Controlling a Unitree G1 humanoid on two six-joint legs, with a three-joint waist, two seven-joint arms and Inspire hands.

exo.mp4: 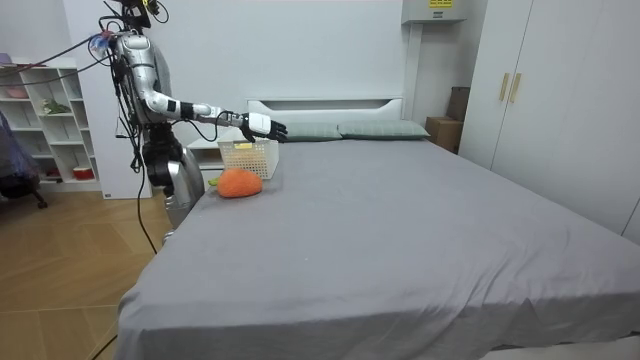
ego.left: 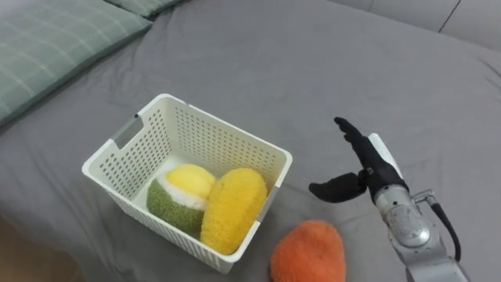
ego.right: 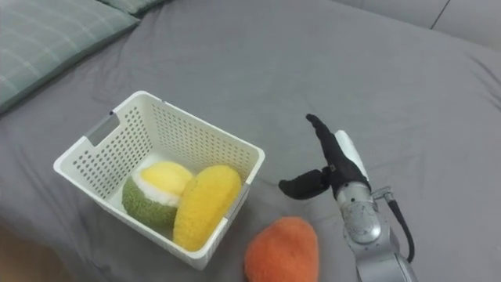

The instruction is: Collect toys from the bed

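A white perforated basket (ego.left: 235, 129) stands on the grey bed (ego.left: 313, 70). Inside it lie a yellow plush toy (ego.left: 232, 207) and a green and yellow plush toy (ego.left: 182, 196). An orange plush toy (ego.left: 309, 252) rests on the bed just right of the basket's near corner. My right hand (ego.left: 364, 164) hovers open above the bed, a little beyond the orange toy and right of the basket, holding nothing. In the room view I stand at the bedside with that hand (exo.mp4: 262, 125) stretched out over the basket (exo.mp4: 250, 157) and the orange toy (exo.mp4: 238, 183).
A green checked pillow (ego.left: 55, 39) lies at the far left. The bed's grey cover stretches wide to the right. In the room view a shelf unit (exo.mp4: 40, 120) stands behind me and a wardrobe (exo.mp4: 560, 100) fills the right wall.
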